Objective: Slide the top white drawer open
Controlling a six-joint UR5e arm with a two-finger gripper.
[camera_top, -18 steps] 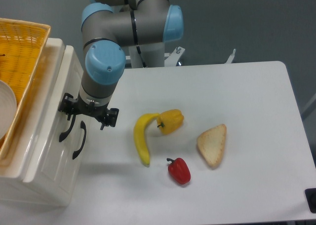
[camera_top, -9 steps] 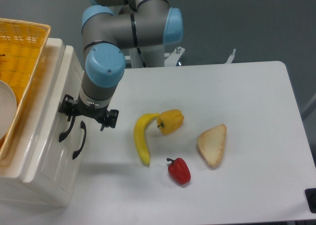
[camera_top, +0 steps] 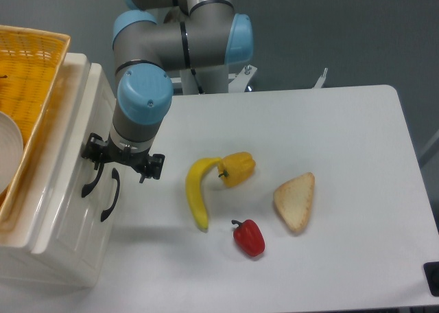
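So we're looking down at a white table (camera_top: 329,121) with a cream-white cabinet (camera_top: 62,217) sitting at its left edge. The cabinet has 2 black curved handles on its front, side by side from this angle. The top white drawer (camera_top: 81,128) is the upper part of that cabinet, and its handle (camera_top: 91,179) is the one further left in the picture; the lower drawer's handle (camera_top: 110,196) sits just right of it. The drawer front looks flush with the cabinet, so closed as far as we can see.

The gripper (camera_top: 122,163) hangs off the grey and blue arm (camera_top: 147,86) right at the cabinet front, just above the 2 handles. Its black body overlaps the top end of the upper handle from this view, but we can tell the fingers are wide apart, not pinching that handle.

On top of the cabinet we've got a yellow wicker basket (camera_top: 34,59) with the edge of a white bowl (camera_top: 8,152) poking in at the far left.

Out on the table: a banana (camera_top: 196,193) touching a yellow pepper (camera_top: 239,169) at its upper end, a red pepper (camera_top: 250,237) just below them, and a slice of bread (camera_top: 296,202) off to the right, apart from the rest.
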